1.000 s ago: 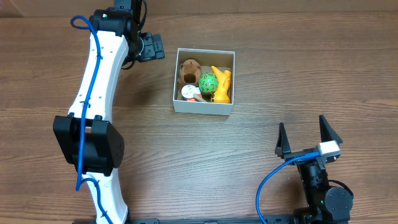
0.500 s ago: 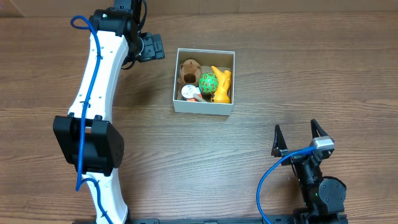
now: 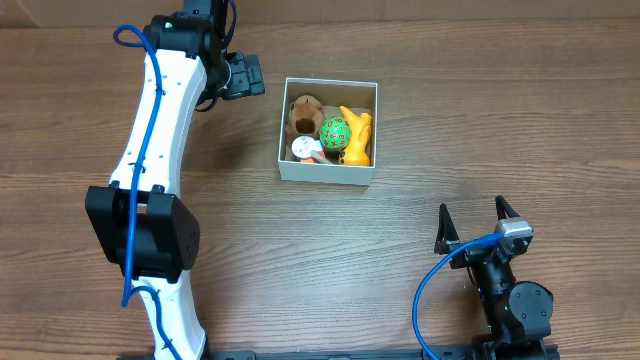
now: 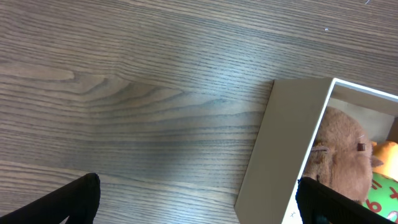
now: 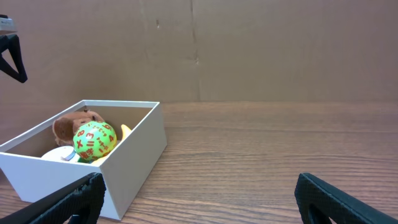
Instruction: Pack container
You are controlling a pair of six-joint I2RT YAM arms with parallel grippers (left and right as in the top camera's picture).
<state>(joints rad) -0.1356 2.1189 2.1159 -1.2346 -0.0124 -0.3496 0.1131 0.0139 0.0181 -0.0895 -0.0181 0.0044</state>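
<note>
The container (image 3: 326, 172) is a square white-walled box at mid-table. It holds a brown plush toy (image 3: 304, 112), a green ball with red marks (image 3: 334, 132), a yellow toy (image 3: 357, 138) and a white and red piece (image 3: 304, 150). My left gripper (image 3: 246, 76) is open and empty just left of the box's far left corner. In the left wrist view, the box wall (image 4: 285, 146) and plush (image 4: 339, 152) lie by the right finger of that gripper (image 4: 199, 202). My right gripper (image 3: 475, 222) is open and empty, well to the front right of the box. In the right wrist view, the box (image 5: 134, 155) and ball (image 5: 94, 139) are ahead on the left.
The wooden tabletop (image 3: 450, 110) surrounds the box. The long white left arm (image 3: 150, 150) runs along the table's left side. A blue cable (image 3: 430, 290) loops beside the right arm's base. A brown cardboard wall (image 5: 249, 50) stands behind the table.
My right gripper has drawn back toward the table's front edge and slightly left, staying open. The left arm and the box contents have not moved.
</note>
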